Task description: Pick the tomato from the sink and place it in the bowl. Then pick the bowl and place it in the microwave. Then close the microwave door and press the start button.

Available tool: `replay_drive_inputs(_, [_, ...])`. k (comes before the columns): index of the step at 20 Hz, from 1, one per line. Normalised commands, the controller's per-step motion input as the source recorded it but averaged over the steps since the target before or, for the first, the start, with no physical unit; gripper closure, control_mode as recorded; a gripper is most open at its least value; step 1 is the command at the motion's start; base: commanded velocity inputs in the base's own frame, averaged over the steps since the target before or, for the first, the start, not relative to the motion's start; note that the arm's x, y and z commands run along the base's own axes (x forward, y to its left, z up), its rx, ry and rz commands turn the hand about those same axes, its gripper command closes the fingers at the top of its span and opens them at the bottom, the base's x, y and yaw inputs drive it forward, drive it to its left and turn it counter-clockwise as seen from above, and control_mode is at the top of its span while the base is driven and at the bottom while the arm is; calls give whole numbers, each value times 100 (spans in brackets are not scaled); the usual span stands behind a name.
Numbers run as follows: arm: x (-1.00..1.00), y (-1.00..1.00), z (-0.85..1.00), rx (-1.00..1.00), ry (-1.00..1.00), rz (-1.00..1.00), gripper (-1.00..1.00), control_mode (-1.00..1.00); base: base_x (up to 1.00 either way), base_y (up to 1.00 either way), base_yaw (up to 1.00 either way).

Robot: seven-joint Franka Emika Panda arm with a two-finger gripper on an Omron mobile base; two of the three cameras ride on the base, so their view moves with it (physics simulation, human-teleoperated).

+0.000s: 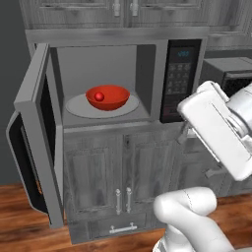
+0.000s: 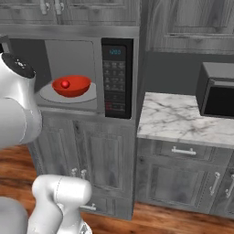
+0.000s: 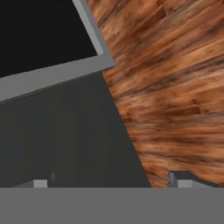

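The tomato [image 1: 99,96] sits inside the red bowl [image 1: 114,98], which rests on the turntable plate [image 1: 78,107] within the microwave [image 1: 170,49]. The microwave door [image 1: 35,133] hangs wide open at the microwave's left. The hand [image 3: 109,183], fingers spread wide and holding nothing, points past the door's corner toward the wooden floor [image 3: 175,87].

My arm [image 1: 216,128] rises from the lower right of the left base view, elbow bent low and the forearm angled up to the right edge. In the hand view my gripper [image 3: 111,183] points downward, its two finger tips [image 3: 40,183] spread wide apart, nothing between them.
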Motion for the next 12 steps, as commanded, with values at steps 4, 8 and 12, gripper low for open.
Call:
replay_drive_inputs(4, [-92, 9, 5, 3, -6, 12, -100, -100, 0, 0, 0])
replay_drive_inputs(8, [-61, 60, 0, 0, 0, 0, -100, -100, 0, 0, 0])
replay_drive_inputs(12, [-16, 79, 0, 0, 0, -1, -100, -100, 0, 0, 0])
